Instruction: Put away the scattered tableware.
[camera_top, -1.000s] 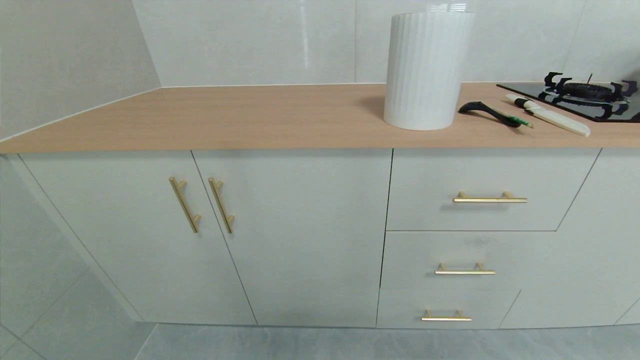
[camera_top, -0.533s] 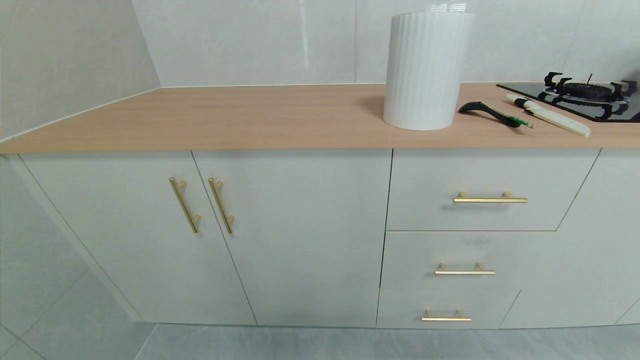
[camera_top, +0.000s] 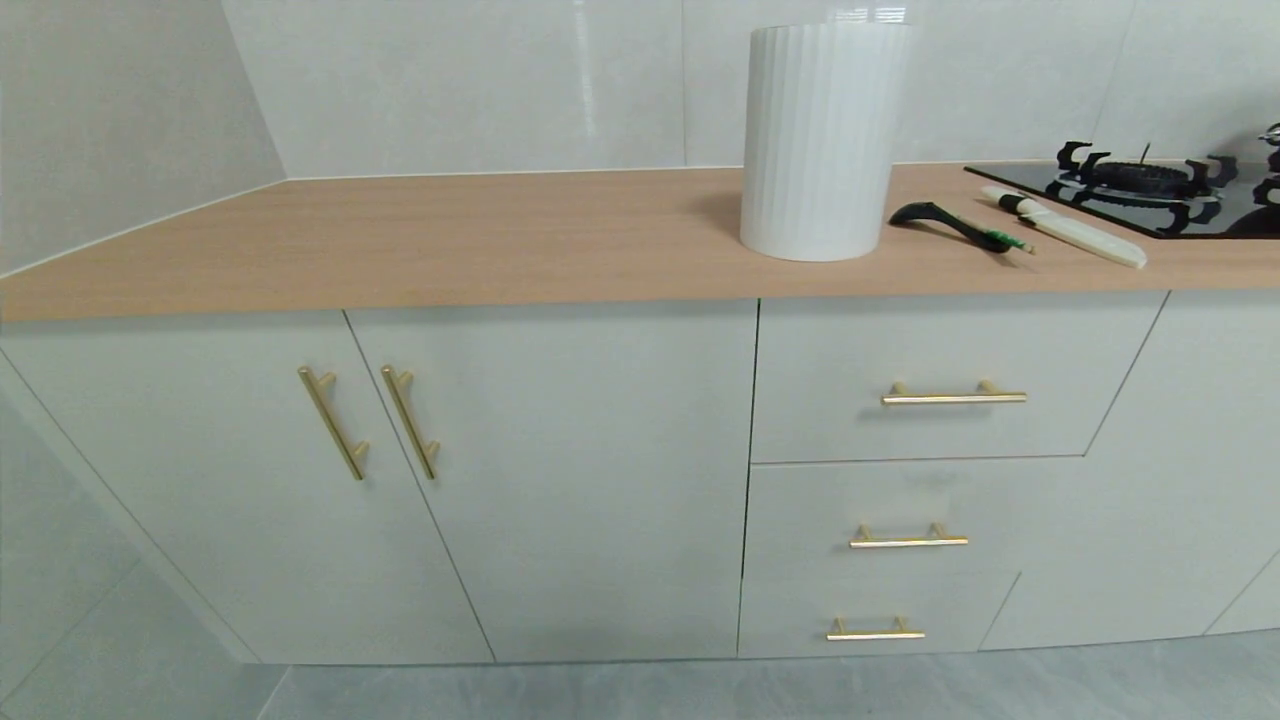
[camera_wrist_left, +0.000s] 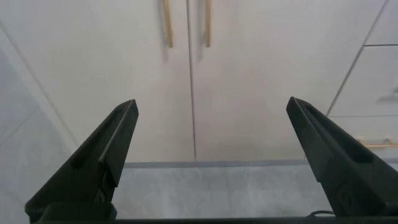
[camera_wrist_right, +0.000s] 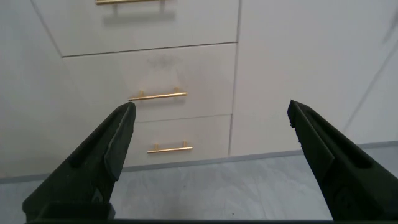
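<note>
**Grippers spread wide before the cabinets, tableware up on the worktop**

The left gripper (camera_wrist_left: 211, 106) holds its two dark fingers far apart with nothing between them. Straight ahead of it are the two cabinet doors (camera_wrist_left: 249, 81), whose seam runs between the fingers. Beyond the fingertips is a pair of upright gold handles (camera_wrist_left: 208, 23), blurred and cut off at the frame edge. The right gripper (camera_wrist_right: 210, 107) is spread just as wide and is equally empty, facing the drawer stack (camera_wrist_right: 155, 68). The middle bar handle (camera_wrist_right: 158, 96) and the lowest bar handle (camera_wrist_right: 170, 149) lie ahead between its fingers, while the top drawer's handle is clipped by the frame. Grey floor (camera_wrist_right: 205, 186) runs along the foot of the cabinets near both tools.

The tableware lies well apart from both grippers, on the wooden worktop (camera_top: 450, 235) above the drawers the right gripper faces. There is a black utensil (camera_top: 940, 222) with a curved head and, just beside it, a pale knife-like piece (camera_top: 1075, 232) with a dark band. The far end of that piece sits at the edge of the gas hob (camera_top: 1130, 185). Something green at the utensil's handle end is too small to identify. A tall white ribbed container (camera_top: 820, 140) stands upright near the utensil's head, on the side toward the left gripper, and its inside is hidden. The hob is cut off at the frame edge
</note>
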